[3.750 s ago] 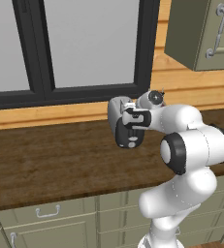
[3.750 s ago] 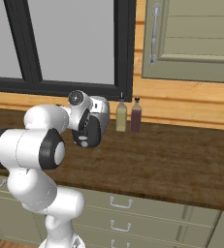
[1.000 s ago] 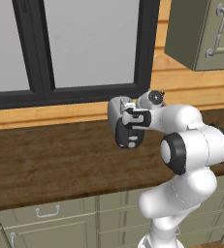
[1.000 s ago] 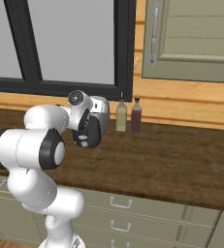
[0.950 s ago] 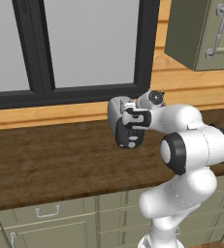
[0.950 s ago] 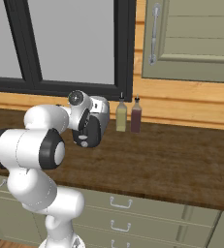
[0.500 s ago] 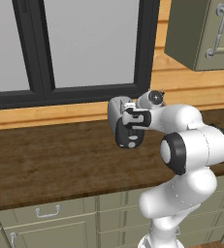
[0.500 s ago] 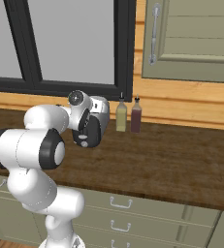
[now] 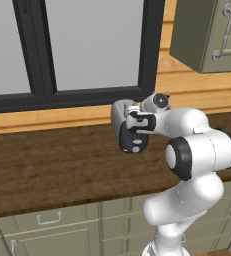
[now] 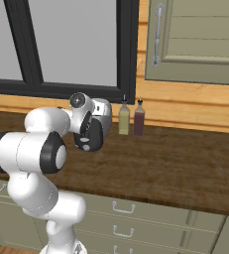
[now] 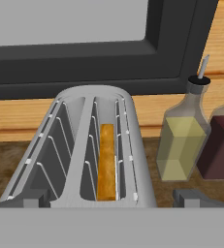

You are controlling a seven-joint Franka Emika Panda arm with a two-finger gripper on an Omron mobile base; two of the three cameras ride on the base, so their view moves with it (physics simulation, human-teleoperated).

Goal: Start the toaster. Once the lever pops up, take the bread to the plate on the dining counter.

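— Nothing has moved since the earlier frame; my arm sits where it was.
— And the claw (image 11: pixel 111 197)?
— Spread wide, pinching nothing, poised over the toaster (image 11: pixel 79 150) at the worktop's (image 9: pixel 47 165) back edge.
— Bread?
— The bread (image 11: pixel 106 162) stands in the right-hand slot, beside two bottles (image 10: pixel 131 117).

My surroundings: yellow oil bottle (image 10: pixel 124 120) & dark red bottle (image 10: pixel 139 121) side by side on wood worktop (image 10: pixel 185 163), below black-framed window (image 9: pixel 87 50). Wall cabinet (image 10: pixel 195 39) upper right.
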